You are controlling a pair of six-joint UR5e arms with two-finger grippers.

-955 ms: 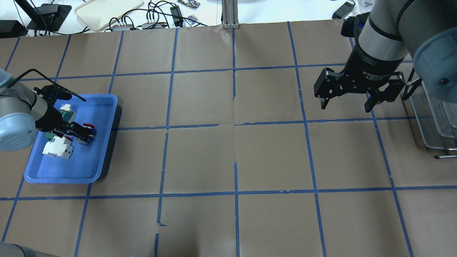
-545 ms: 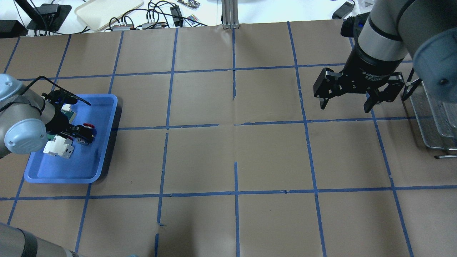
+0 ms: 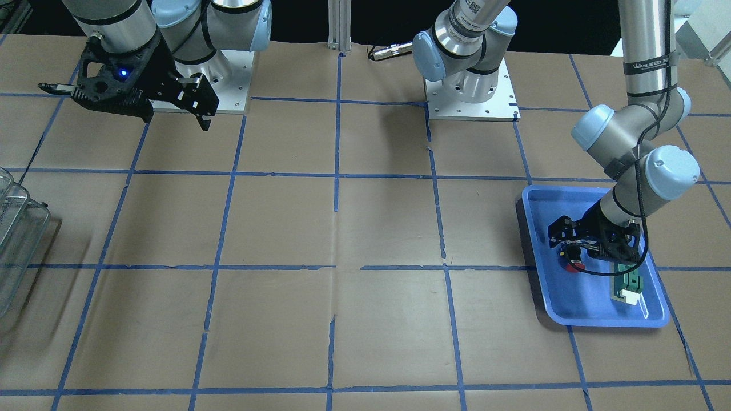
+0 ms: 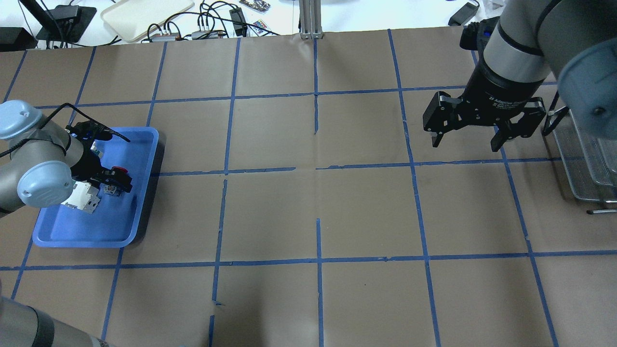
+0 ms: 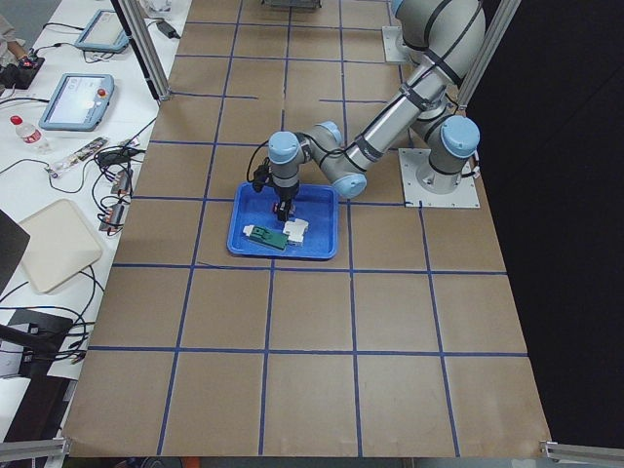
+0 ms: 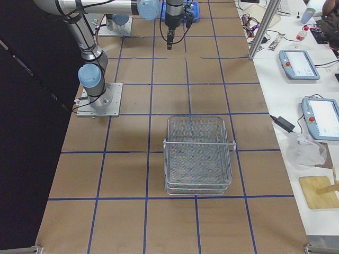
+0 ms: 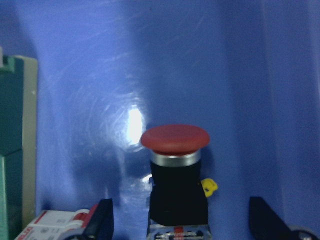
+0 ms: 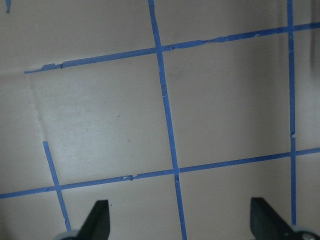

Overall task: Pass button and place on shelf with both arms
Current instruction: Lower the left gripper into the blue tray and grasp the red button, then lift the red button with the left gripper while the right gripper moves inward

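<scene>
The button (image 7: 175, 140), red cap on a black body, lies in the blue tray (image 4: 87, 231); it also shows in the overhead view (image 4: 119, 170) and the front view (image 3: 574, 266). My left gripper (image 4: 115, 182) is low in the tray and open. Its fingertips (image 7: 104, 220) stand on either side of the button's body with gaps, not touching. My right gripper (image 4: 465, 143) is open and empty above the table, beside the wire-mesh shelf (image 4: 585, 164). The shelf shows whole in the right exterior view (image 6: 198, 153).
A white block component (image 4: 82, 200) and a green flat component (image 3: 628, 282) also lie in the tray, close to my left gripper. The green one fills the left edge of the left wrist view (image 7: 12, 150). Brown paper with blue tape lines covers the table.
My left gripper has come down in the tray and shifted slightly right around the button. My right arm has barely moved.
</scene>
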